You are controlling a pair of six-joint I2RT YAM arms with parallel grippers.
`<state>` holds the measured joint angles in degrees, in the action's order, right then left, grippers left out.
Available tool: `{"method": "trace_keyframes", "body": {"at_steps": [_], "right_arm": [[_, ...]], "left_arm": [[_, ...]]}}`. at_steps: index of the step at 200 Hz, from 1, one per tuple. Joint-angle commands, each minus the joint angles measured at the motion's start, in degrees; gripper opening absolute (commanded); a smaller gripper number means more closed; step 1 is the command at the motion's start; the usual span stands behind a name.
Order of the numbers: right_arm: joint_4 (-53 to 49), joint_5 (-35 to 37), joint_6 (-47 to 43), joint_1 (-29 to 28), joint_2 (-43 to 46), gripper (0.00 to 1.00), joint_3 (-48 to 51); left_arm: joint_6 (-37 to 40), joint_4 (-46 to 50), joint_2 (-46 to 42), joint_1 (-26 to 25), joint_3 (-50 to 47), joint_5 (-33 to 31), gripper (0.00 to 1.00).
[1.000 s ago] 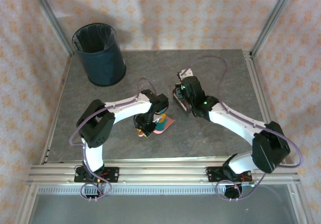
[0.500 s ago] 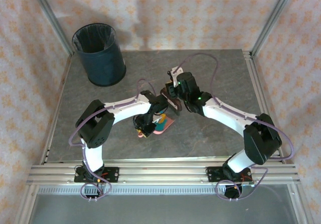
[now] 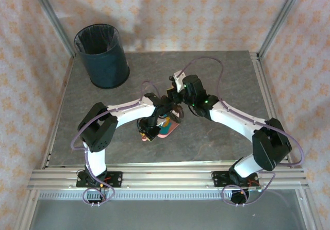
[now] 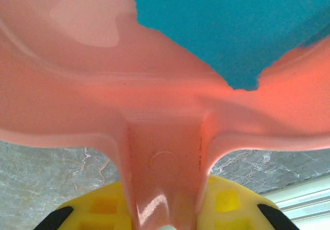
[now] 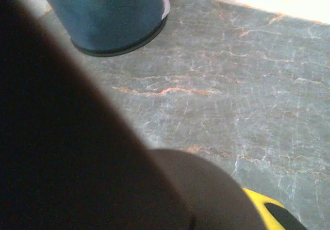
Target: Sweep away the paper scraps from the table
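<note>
- The left pincer (image 4: 165, 218) grips the handle of the pink dustpan (image 4: 77, 85), mid-frame; the paper scraps (image 4: 227, 23) lie inside.
- The right pincer (image 3: 174, 97), closed on a dark tool (image 5: 62, 152), hovers beside it.
- Sweeping is still going on; next, probably a level carry to the bin (image 3: 102, 56), upper left.

Cream wallpaper (image 3: 206, 13) with orange motifs; aluminium corner posts (image 3: 278, 18).

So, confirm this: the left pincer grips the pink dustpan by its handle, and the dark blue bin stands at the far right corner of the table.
Not quite. The bin stands at the far left corner of the table, as the top external view shows. The left pincer does grip the pink dustpan by its handle.
</note>
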<state>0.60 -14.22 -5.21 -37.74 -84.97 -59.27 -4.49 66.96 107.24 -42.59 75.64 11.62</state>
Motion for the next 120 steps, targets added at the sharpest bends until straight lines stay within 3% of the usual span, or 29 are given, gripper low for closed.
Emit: {"method": "trace_keyframes", "body": {"at_steps": [1,36,120], "right_arm": [[-5.1,-2.4,-1.1,-0.3,3.2,0.0,1.1],[-6.8,-2.2,-1.6,-0.4,6.0,0.0,2.0],[2.3,11.6,3.4,-0.3,10.9,0.0,6.2]], "left_arm": [[0.3,0.5,-1.3,0.5,0.3,-0.6,0.0],[0.4,0.7,-0.9,0.5,0.9,-0.6,0.0],[1.2,1.0,-1.2,0.3,1.4,-0.6,0.0]]}}
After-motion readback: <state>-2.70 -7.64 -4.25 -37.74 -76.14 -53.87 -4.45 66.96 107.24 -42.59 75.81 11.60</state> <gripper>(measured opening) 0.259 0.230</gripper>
